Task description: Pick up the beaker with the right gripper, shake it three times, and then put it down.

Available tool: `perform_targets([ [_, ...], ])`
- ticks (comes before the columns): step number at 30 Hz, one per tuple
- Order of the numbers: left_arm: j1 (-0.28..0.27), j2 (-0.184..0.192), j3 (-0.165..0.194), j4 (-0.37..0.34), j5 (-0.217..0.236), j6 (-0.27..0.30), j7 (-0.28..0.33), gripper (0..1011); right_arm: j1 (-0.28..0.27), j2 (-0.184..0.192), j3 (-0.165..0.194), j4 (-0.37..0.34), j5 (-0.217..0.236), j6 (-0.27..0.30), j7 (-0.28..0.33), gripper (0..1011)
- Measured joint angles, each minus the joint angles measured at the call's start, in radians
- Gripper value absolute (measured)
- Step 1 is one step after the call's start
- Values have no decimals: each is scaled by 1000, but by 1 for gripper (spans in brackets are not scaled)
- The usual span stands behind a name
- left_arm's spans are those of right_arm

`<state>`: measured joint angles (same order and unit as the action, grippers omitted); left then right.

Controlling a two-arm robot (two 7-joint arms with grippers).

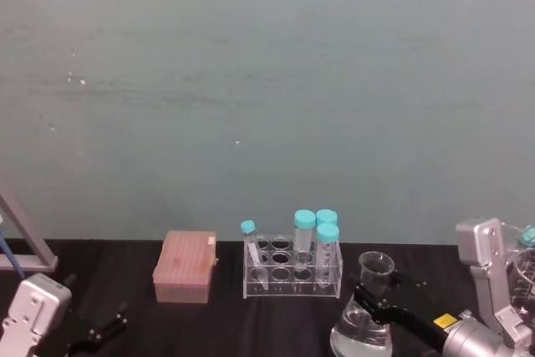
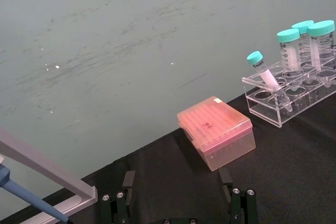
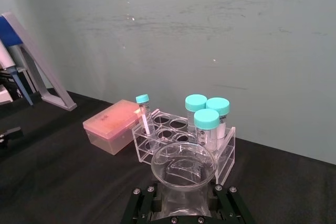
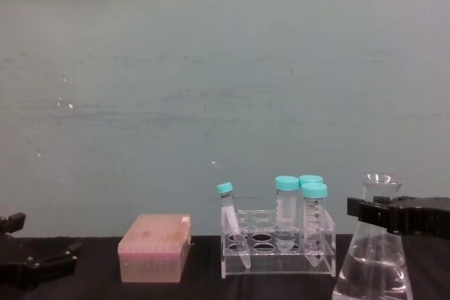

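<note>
The right gripper (image 4: 380, 213) is clamped on the beaker (image 4: 373, 266) at its neck, just beside the tube rack (image 4: 278, 244). Smooth, fragile glass holding liquid: it likely needs a firm neck hold. The left gripper (image 2: 178, 192) rests spread apart, well away from the rack.

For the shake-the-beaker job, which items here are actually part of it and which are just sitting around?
Part of the job:
- beaker, clear liquid inside, near the tube rack
- right hand, jaws either side of the beaker's neck

Just lying about:
- clear tube rack with four teal-capped tubes
- pink box
- left hand, parked open at the table's left
- pipette stand
</note>
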<state>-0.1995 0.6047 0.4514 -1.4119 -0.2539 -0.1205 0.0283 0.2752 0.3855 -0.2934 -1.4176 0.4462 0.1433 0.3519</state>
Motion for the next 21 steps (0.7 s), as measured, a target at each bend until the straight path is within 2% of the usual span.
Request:
perform_targets([
  [21, 0, 0, 0, 0, 0, 0, 0, 1000, 3, -3, -5, 17, 8, 2, 1, 456],
])
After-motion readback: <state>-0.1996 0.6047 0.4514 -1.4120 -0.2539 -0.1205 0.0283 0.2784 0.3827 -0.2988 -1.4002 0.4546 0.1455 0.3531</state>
